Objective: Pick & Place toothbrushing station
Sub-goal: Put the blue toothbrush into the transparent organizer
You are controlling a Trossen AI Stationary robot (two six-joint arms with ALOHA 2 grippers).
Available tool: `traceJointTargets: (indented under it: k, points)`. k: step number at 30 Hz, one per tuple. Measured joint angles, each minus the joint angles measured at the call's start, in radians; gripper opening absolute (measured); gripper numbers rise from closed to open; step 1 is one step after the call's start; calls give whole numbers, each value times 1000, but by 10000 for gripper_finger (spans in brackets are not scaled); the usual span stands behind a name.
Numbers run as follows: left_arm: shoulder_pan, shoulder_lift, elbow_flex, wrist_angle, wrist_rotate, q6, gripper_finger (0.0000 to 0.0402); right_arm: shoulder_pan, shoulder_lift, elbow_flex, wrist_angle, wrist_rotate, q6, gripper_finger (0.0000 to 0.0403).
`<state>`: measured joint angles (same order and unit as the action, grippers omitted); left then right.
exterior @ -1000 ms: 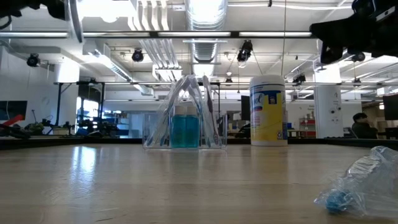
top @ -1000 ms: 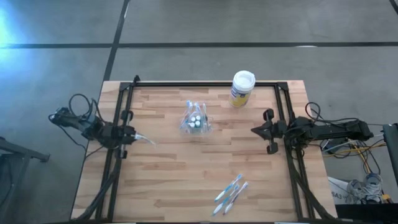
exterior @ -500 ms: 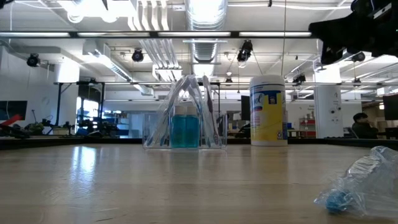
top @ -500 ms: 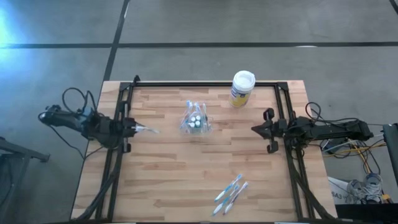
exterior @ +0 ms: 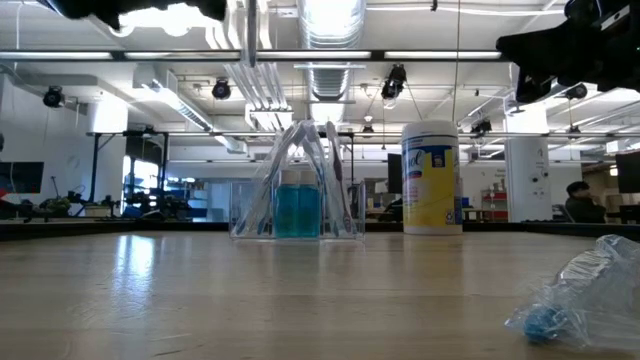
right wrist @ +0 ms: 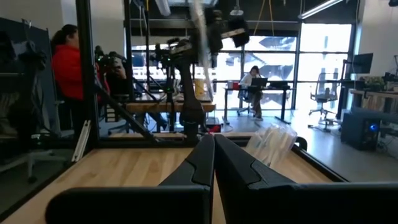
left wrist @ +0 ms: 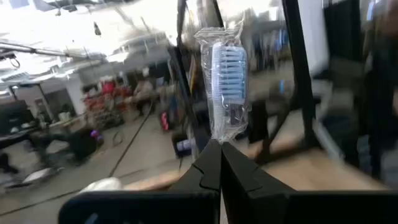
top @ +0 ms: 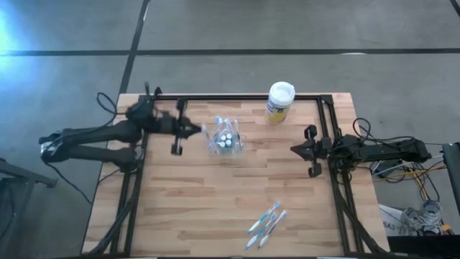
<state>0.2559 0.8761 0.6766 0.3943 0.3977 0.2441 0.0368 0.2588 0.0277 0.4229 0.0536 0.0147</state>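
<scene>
The clear plastic holder stands on its base on the far middle of the table, with white-capped bottles of teal liquid inside; it also shows in the low view. My left gripper hovers just left of it, shut on a clear-wrapped toothbrush with blue bristles. Several more wrapped toothbrushes lie flat near the near right edge. My right gripper is shut and empty at the right side of the table. My left gripper pinches the wrapped toothbrush between its two fingers, just below the bristle head. The head sticks out past the fingertips toward the holder. The fingers come from the table's left, about level. The brush is lifted clear of the table; its handle is hidden between the fingers.
A white-lidded canister with a yellow-blue label stands at the far edge, right of the holder. A black frame runs along the far, left and right edges. Bare wood lies between the holder and the loose toothbrushes.
My left gripper has swung from the table's left edge toward the far edge and to the right, ending close beside the holder, still shut on the wrapped toothbrush, which it has carried along clear of the table.
</scene>
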Motion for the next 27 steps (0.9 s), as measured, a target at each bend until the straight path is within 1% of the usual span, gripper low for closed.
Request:
traceJointTargets:
  k: [1,3,5,8,10,13,15,17,23,27]
  points:
    - [41,24,-8,77,49,-59,0,0,0,0,0,0,-4,8]
    - [100,69,-39,195,88,-143,0,0,0,0,0,0,-15,8]
    - [123,108,-68,251,91,-182,0,0,3,0,-1,0,-19,8]
    - [127,142,-109,247,81,-184,0,0,12,0,-3,0,-19,8]
    - [127,143,-133,272,52,-173,0,0,13,0,-5,0,-19,8]
    - [127,153,-184,280,-45,-168,0,0,14,0,-6,0,-23,8]
    - [127,161,-225,299,-83,-168,0,0,16,0,-7,0,-27,8]
    - [127,167,-262,375,-116,-168,0,0,18,0,-7,0,-34,8]
    - [127,196,-359,510,-157,-195,0,0,18,0,-4,1,-36,8]
    - [126,232,-387,523,-200,-199,0,0,19,0,0,2,-40,8]
